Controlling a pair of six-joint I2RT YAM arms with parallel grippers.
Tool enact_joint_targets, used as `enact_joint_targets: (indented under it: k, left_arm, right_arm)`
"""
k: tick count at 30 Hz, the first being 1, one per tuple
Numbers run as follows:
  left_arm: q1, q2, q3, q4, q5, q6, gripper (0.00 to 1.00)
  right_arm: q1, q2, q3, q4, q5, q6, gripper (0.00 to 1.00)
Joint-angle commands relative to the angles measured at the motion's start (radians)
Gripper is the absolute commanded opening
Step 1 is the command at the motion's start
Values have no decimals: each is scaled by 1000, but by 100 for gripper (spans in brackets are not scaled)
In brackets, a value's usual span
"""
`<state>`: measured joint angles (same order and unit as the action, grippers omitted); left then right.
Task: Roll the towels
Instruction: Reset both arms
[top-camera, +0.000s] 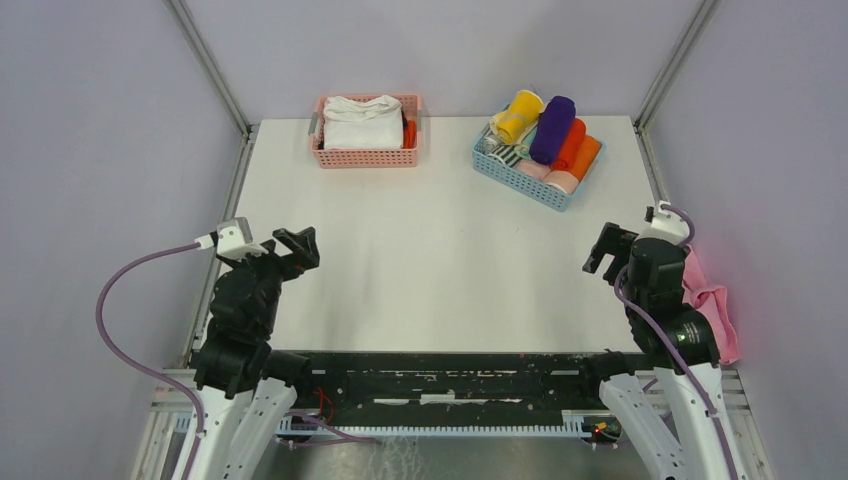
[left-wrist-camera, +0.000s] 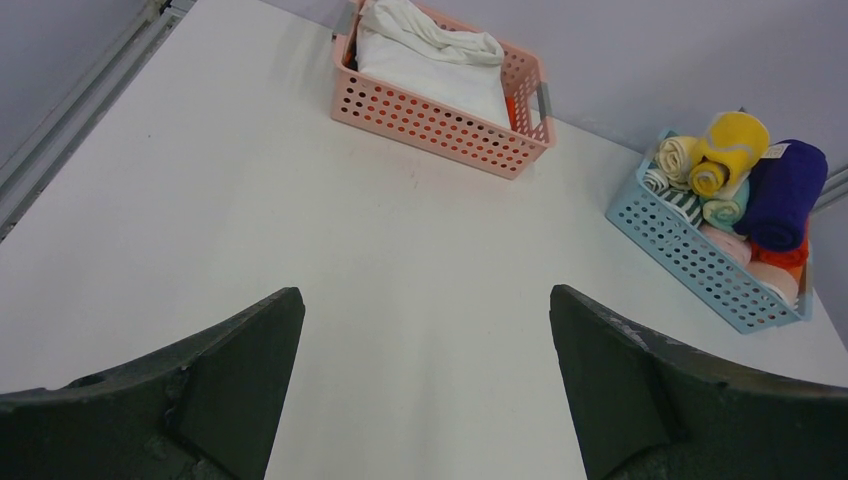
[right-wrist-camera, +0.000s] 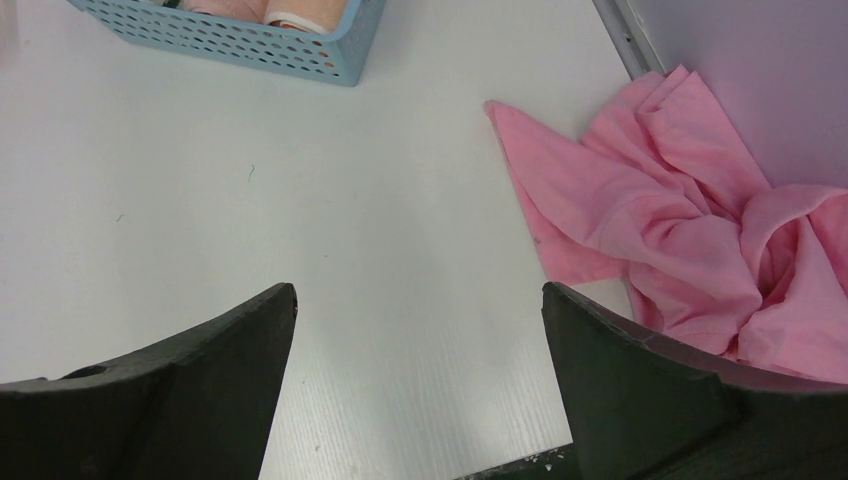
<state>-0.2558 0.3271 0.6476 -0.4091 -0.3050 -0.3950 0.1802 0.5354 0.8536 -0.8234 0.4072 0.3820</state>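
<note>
Two rolled towels lie side by side on top of other rolls in the blue basket (top-camera: 515, 178), at the far right corner of the counter (top-camera: 430, 260): the yellow towel (top-camera: 518, 115) and the purple towel (top-camera: 552, 128). I see the pink basket (top-camera: 365, 157) at the far edge, left of the middle, with white cloths (top-camera: 362, 122) folded inside. The left gripper (left-wrist-camera: 425, 300) hangs over the near left part of the counter, fingers wide apart, holding nothing. The right gripper (right-wrist-camera: 418, 295) is over the near right part, also spread wide and holding nothing. Just beside it, a crumpled pink cloth (right-wrist-camera: 680, 220) lies at the right edge.
</note>
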Motion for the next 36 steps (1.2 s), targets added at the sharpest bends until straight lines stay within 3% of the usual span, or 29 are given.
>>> enact_joint_targets:
  k: [1,17,36]
  left_arm:
    - [-5,11,-8,56,14,50,99]
    - [-11,7,-8,59,15,51,99]
    - [-15,3,-4,57,56,56,99]
  right_arm:
    - [-4,8,15,31,-27,-20,100]
    - [-5,5,15,27,-27,-21,100]
    - [-4,-74,-6,102,-145,-45,100]
